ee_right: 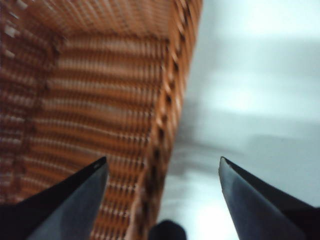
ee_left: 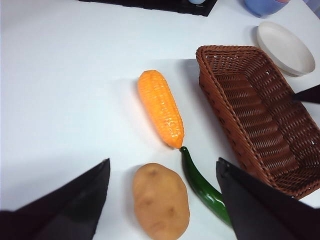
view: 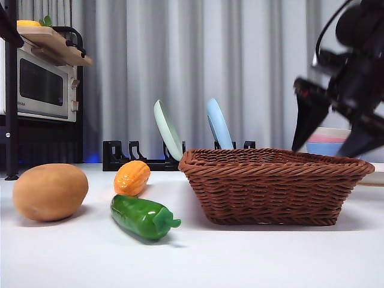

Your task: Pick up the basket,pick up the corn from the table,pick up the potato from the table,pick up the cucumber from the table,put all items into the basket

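White tabletop (view: 252, 258) carries the dark brown woven wicker basket (view: 273, 186) at centre-right of the front view, empty, with tan potato (view: 50, 191), ribbed orange corn (view: 132, 177) and glossy green cucumber (view: 142, 216) lower left.

Right gripper (view: 336, 138), jaws apart, straddles the basket's right rim at upper right; it should seat one jaw fully inside the wall before closing. Left gripper (ee_left: 162, 200) hangs spread above the potato.

It looked like a mock kitchen in a lab: a microwave (view: 41, 85) stood on a shelf, plates (view: 168, 130) in a rack (view: 123, 157), grey curtain (view: 240, 60) behind.
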